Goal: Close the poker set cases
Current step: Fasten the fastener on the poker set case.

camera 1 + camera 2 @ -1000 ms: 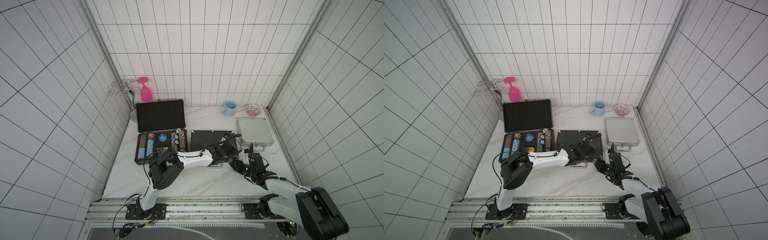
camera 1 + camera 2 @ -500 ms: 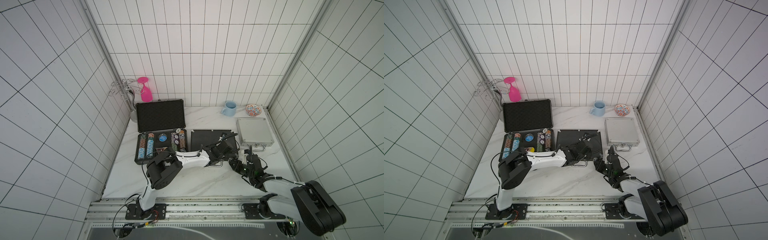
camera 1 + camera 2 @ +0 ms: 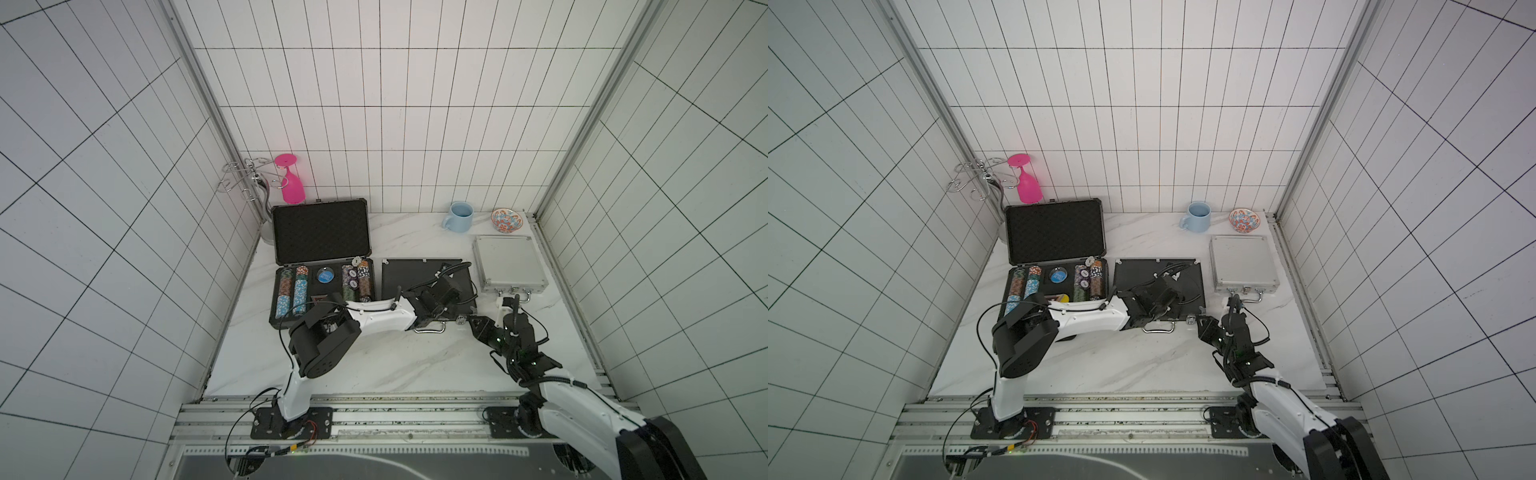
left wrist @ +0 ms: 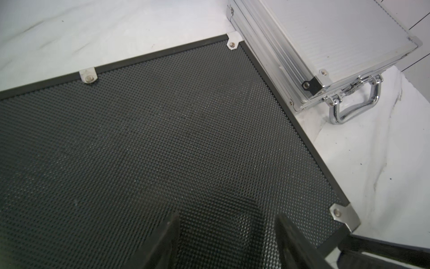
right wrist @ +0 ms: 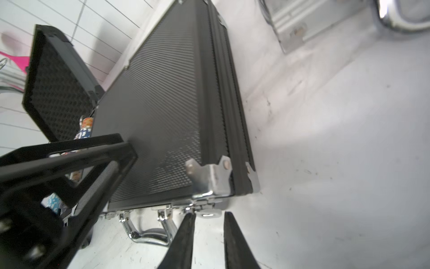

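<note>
Silver case (image 3: pixel 509 262) lies shut by the counter's (image 3: pixel 374 365) right edge. Black case (image 3: pixel 409 276), mid-counter, is folded down. The large case (image 3: pixel 322 232) by the left edge gapes open, so it's left to do. Left gripper (image 4: pixel 226 217) hangs spread and empty over the black case. Right gripper (image 5: pixel 209 214) sits slightly parted and empty at its latch (image 5: pixel 207 212).

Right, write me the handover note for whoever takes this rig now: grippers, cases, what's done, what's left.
Left gripper: open, empty, over the lid of the medium black case.
Right gripper: jaws slightly apart, empty, at the latch near that case's front corner.
Cases: large dark-grey case on the left, lid upright, chips inside; medium black case in the middle, lid down; small silver case on the right, lid down.
Done: the medium and small lids are down; I cannot tell whether the latches are fastened.
Left: close the large dark-grey case.
</note>
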Robot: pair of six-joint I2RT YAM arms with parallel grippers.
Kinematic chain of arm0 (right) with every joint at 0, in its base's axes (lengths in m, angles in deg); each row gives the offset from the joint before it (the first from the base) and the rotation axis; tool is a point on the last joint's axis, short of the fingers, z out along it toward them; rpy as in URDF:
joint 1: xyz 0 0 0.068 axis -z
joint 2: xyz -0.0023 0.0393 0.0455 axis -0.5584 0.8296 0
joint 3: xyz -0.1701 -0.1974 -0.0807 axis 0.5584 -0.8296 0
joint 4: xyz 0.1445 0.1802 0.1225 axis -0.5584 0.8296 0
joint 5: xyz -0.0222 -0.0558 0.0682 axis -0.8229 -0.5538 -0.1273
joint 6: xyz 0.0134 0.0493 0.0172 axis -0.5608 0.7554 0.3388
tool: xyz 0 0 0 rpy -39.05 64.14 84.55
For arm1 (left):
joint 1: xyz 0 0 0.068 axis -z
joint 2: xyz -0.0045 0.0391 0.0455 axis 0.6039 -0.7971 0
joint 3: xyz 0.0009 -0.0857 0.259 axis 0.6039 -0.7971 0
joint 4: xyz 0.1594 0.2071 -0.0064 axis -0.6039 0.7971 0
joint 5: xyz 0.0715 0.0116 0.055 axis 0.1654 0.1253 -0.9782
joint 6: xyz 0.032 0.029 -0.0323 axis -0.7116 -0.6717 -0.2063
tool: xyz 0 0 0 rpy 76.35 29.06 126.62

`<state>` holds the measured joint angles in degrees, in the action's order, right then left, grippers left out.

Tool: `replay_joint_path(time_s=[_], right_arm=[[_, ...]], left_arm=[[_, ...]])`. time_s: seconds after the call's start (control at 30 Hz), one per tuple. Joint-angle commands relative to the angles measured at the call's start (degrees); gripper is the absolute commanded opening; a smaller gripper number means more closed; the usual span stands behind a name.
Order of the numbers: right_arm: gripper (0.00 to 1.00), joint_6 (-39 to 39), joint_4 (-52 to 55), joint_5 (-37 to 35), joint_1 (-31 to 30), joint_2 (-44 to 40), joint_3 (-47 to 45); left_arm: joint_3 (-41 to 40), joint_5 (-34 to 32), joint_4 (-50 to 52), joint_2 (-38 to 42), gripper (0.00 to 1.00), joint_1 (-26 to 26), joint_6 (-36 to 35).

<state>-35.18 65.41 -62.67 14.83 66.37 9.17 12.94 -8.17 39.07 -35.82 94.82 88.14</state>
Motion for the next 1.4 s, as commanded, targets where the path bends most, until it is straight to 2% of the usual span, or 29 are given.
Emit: replay_joint_path(time_s=[0.0,0.17,0.27,0.43,0.57,0.7,1.03,1.23,1.37], right_arm=[[0.31,-4.26,10.45,-0.61,0.21,-3.01,7.32],[0.53,-10.63,18.62,0.80,0.69,1.89,16.25],[0.60,-12.66,19.69,1.52,1.65,4.87,18.81],[0.62,-14.44,19.86,1.73,2.98,7.36,20.98],[0.53,-16.32,17.87,6.33,3.03,7.84,19.84],[0.40,-16.50,16.56,9.72,2.53,7.27,17.17],[0.25,-12.47,14.23,10.12,0.37,5.70,11.16],[0.18,-9.06,14.16,8.07,-3.31,0.88,6.94],[0.15,-8.54,15.04,6.48,-3.56,1.84,4.45]], left_arm=[[-4.36,9.81,29.43,-5.03,0.71,-0.79,4.70],[4.85,8.84,33.36,1.16,0.76,-2.99,4.41],[5.29,9.33,33.78,6.10,0.78,-6.53,4.58],[-0.09,9.17,33.32,12.73,0.79,-12.67,3.42],[-6.87,9.92,30.69,16.14,0.76,-15.87,2.28],[-10.14,9.12,29.54,15.13,0.72,-16.15,1.10],[-14.20,4.25,33.30,9.43,0.69,-14.57,-0.20],[-17.75,4.41,31.61,8.11,0.69,-13.45,-0.32],[-17.57,5.33,30.71,7.02,0.69,-13.17,-0.06]])
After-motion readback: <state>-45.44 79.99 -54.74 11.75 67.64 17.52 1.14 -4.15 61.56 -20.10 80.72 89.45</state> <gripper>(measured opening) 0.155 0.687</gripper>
